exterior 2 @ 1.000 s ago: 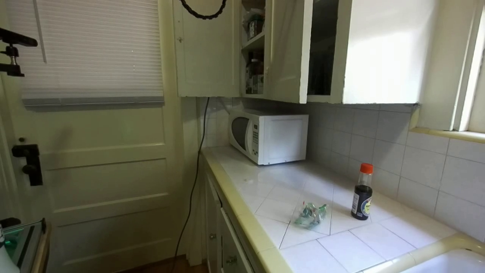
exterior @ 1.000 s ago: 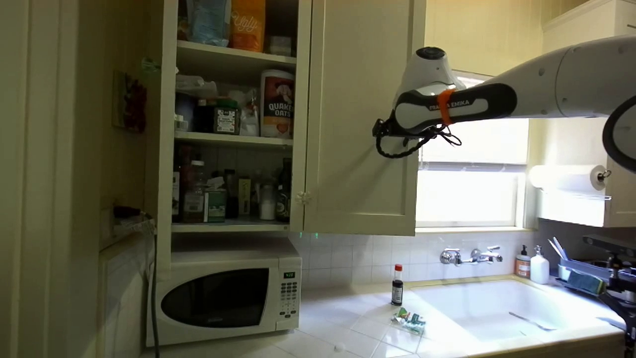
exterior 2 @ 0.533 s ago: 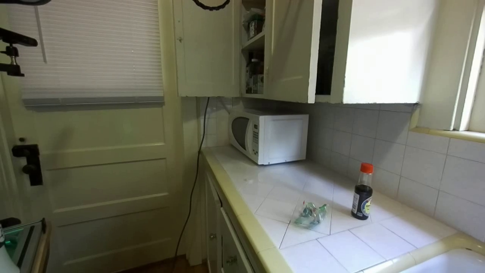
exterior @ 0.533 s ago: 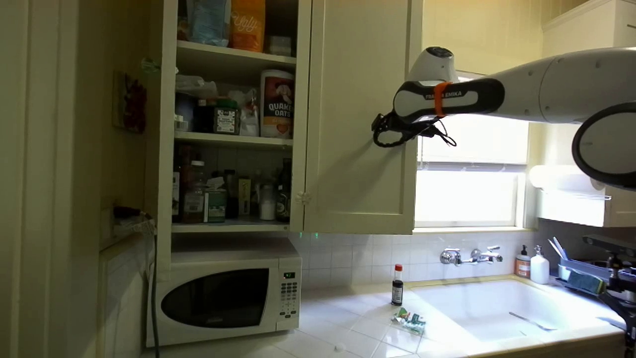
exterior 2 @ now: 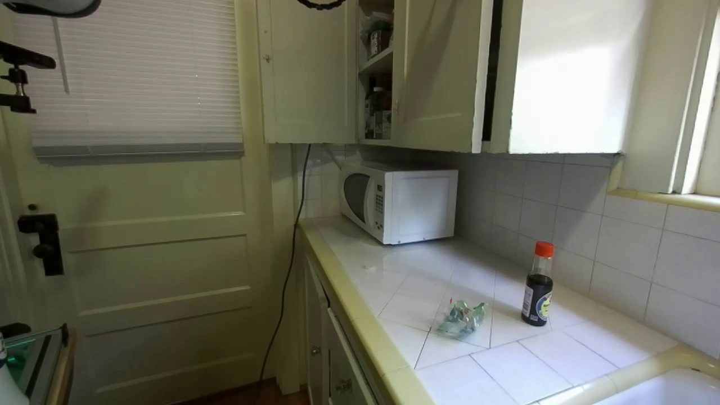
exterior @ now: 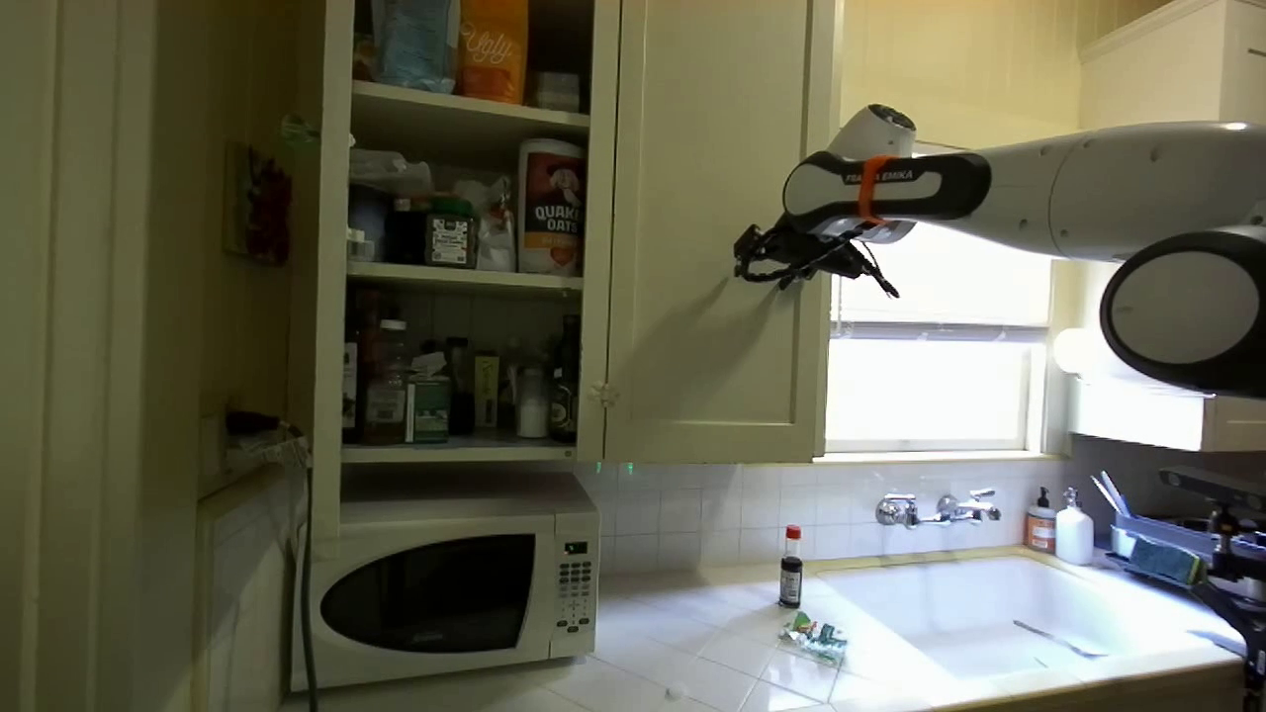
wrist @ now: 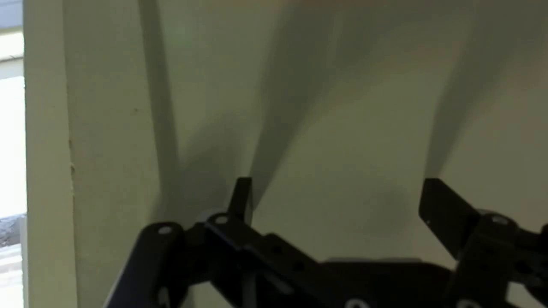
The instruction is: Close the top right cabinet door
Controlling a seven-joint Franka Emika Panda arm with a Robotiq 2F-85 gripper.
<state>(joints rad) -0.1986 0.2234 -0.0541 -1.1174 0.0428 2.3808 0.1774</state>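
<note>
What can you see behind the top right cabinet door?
Past the edge of the top right cabinet door, an exterior view shows only a dark gap before the cabinet frame; nothing inside it can be made out. The door itself covers the rest.

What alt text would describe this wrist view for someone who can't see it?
The black two-fingered gripper stands open at a cream-white panelled cabinet door, its fingertips apart and touching or nearly touching the shadowed surface. Beyond the door's edge, at far left, shows a narrow, glaringly bright strip.
</note>
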